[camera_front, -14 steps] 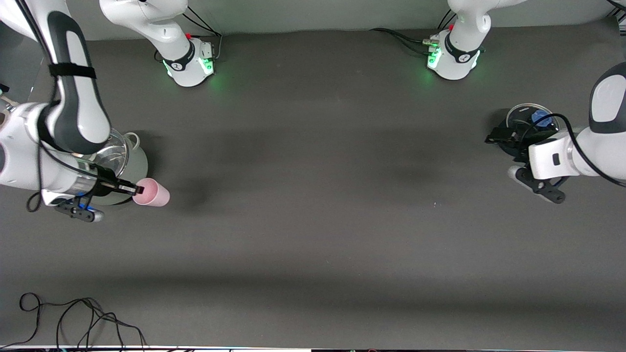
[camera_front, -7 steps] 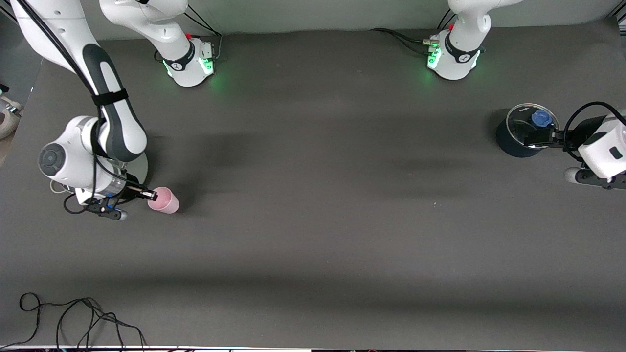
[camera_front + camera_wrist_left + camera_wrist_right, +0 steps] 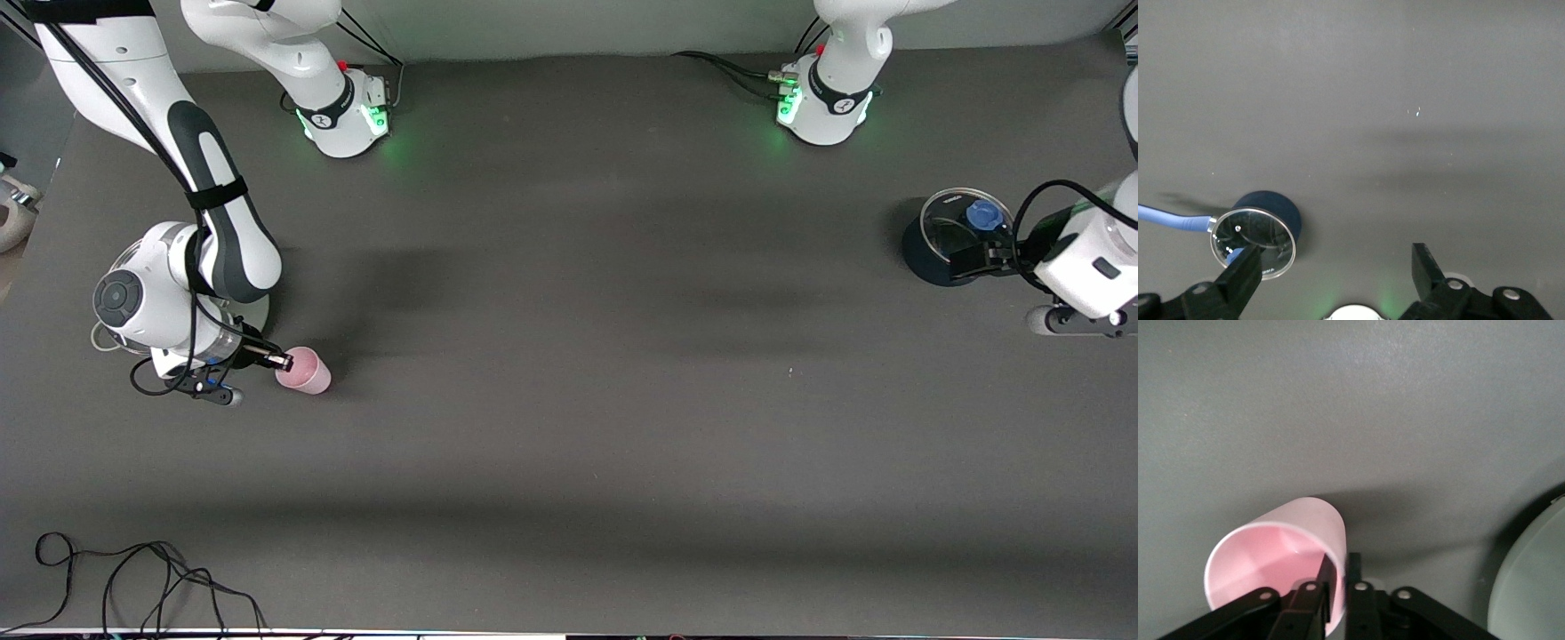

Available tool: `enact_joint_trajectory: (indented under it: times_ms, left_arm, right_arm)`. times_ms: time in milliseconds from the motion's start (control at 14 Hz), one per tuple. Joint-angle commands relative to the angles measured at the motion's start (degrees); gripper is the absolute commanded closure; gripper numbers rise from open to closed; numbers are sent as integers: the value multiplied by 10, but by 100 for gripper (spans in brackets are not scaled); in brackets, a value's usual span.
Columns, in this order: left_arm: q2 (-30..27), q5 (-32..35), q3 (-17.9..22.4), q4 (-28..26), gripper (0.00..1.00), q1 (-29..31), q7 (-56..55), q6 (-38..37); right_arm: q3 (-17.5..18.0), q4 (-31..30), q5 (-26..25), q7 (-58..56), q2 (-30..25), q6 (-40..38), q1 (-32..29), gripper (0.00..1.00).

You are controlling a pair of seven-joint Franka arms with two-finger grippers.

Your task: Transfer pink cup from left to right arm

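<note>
Front view: one pink cup (image 3: 304, 371), pinched at its rim by right gripper (image 3: 277, 361) fingers, at the right arm's end of the bench (image 3: 569, 400). Left gripper (image 3: 973, 260) fingers spread, empty, over one dark lidded pot (image 3: 933, 253).

Robotics lab: two bench-mounted arm bases (image 3: 342, 111), grey mat (image 3: 587, 373), loose cables (image 3: 133, 578).

A wide bare stretch of the bench (image 3: 587, 356) is left open between the pink cup (image 3: 305, 372) and the dark lidded pot (image 3: 942, 244). At the cup, passage is blocked by the right hand (image 3: 283, 362), clamped on its rim, and a pale pot (image 3: 258, 311) just beside it. The left hand (image 3: 969, 260), jaws spread, is held over the dark pot. Loose cable (image 3: 142, 569) lies nearer the front camera than the cup.
</note>
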Motion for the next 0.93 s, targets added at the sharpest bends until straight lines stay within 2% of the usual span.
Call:
enact_joint_trajectory:
  times_ms: [0, 143, 357, 500, 571, 643, 786, 857]
  left_arm:
    - [-49, 5, 1, -64, 0, -2, -8, 33]
    - [-47, 3, 1, -58, 0, -2, -6, 33]
    - [-47, -6, 1, -47, 0, -2, -5, 33]
    - [-46, -19, 1, -43, 0, -2, -4, 33]
    - [-44, -21, 5, -39, 0, -7, -4, 33]
    - [-44, -23, 17, -38, 0, -27, -4, 33]
    - [-44, -32, 100, -38, 0, -107, -3, 35]
    - [-44, -45, 127, -37, 0, -128, -1, 36]
  right_arm:
    - [-2, 0, 1, -13, -48, -33, 9, 0]
    - [-8, 3, -6, -8, -91, -66, 34, 0]
    - [-10, 24, -21, -6, -164, -153, 34, 0]
    - [-8, 31, -94, -5, -209, -199, 34, 0]
    - [-8, 34, -115, -6, -230, -222, 34, 0]
    - [-8, 49, -118, -8, -245, -250, 34, 0]
    - [-7, 119, -119, -8, -255, -348, 34, 0]
    - [-6, 161, -120, -8, -254, -398, 34, 0]
